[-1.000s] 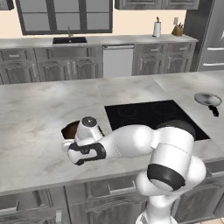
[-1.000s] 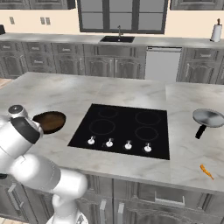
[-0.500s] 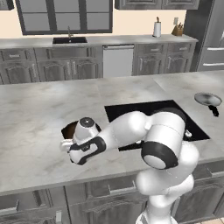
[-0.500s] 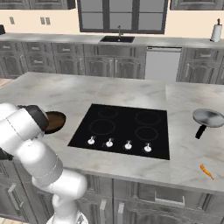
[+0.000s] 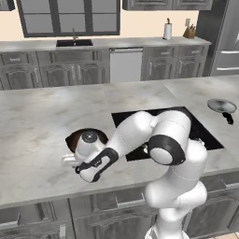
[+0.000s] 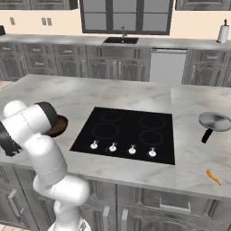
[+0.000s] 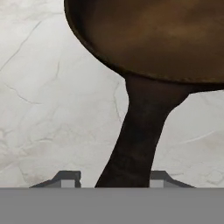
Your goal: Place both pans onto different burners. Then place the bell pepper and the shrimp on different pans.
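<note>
Where rusty-brown cast-iron skillet (image 7: 153,39) meets veined marble counter (image 7: 52,109), hand (image 7: 114,179) straddling its stubby handle, grip uncertain

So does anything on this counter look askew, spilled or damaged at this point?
Nothing stands out. The cast-iron skillet sits flat on the marble counter, its handle between the gripper fingertips. The steel pan rests upright right of the cooktop, and the shrimp lies near the counter's front edge.
</note>
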{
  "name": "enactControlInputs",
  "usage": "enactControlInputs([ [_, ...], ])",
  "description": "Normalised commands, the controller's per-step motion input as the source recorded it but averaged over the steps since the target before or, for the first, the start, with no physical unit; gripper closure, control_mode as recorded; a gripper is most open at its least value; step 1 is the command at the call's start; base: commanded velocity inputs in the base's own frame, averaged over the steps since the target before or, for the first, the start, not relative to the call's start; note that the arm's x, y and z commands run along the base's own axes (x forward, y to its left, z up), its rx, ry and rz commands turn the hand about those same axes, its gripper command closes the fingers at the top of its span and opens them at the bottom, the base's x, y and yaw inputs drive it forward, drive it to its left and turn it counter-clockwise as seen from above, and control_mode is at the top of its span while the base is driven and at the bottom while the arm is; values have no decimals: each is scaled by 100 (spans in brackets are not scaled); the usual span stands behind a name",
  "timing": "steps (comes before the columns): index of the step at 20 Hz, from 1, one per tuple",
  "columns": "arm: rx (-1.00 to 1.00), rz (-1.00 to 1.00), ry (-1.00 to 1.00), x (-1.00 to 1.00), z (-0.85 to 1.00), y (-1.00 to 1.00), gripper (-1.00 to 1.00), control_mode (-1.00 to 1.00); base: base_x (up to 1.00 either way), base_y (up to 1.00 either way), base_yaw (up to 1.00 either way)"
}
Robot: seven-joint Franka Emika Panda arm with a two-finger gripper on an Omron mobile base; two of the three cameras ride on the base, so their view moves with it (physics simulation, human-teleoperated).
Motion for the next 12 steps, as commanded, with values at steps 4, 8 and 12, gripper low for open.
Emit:
enactControlInputs([
  [4, 2, -3, -1, 0, 0, -13, 100, -100, 0, 0, 0],
  [8, 12, -7, -2, 0, 21, -21, 100, -100, 0, 0, 0],
  [12, 27, -10, -1, 1, 39, -25, 100, -100, 0, 0, 0],
])
